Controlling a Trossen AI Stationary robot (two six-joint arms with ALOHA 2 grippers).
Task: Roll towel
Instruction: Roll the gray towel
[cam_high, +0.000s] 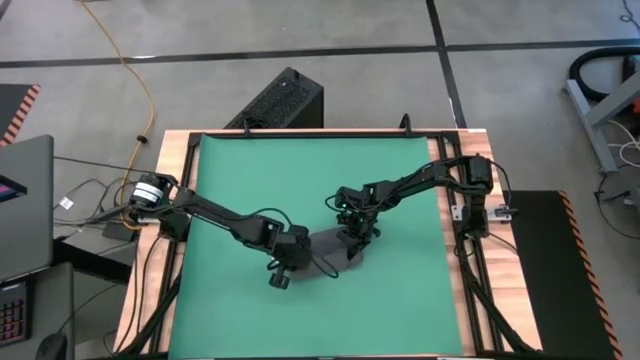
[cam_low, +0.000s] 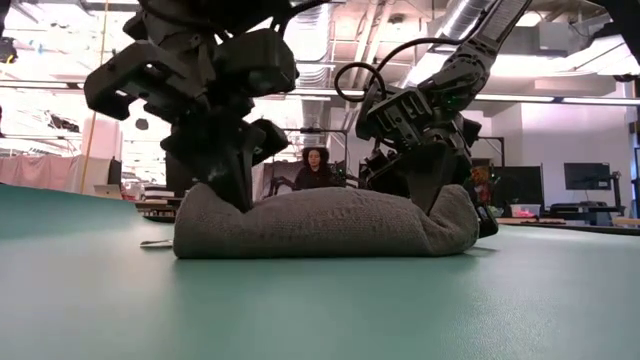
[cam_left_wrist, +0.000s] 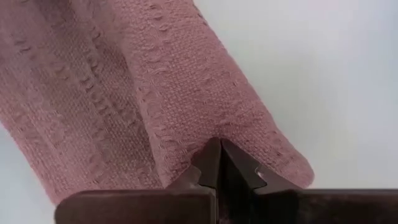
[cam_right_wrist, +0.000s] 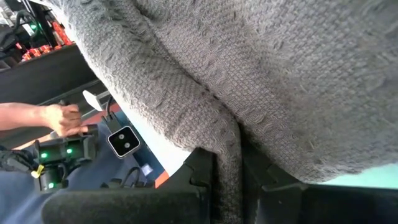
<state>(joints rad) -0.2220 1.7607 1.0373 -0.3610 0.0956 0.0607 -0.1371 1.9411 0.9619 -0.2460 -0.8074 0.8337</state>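
The towel is seen lying as a low, thick roll on the green mat, slightly right of the mat's middle. In the low view the towel is shown as a long rounded bundle resting flat on the mat, with a small white tag lying on the mat at its left end.

The left gripper is placed at the left end of the roll. Its fingers are pressed together, tip against tip, and are set against the cloth; no fold is seen between them. In the low view this gripper is pushed down into the top of the roll.

The right gripper is placed at the right end of the roll. Its fingers are closed on a thin fold of the towel, which is pinched between them. In the low view this gripper is sunk into the cloth at that end.

Beyond the table, a person is seen in the low view, and a hand is seen in the right wrist view.
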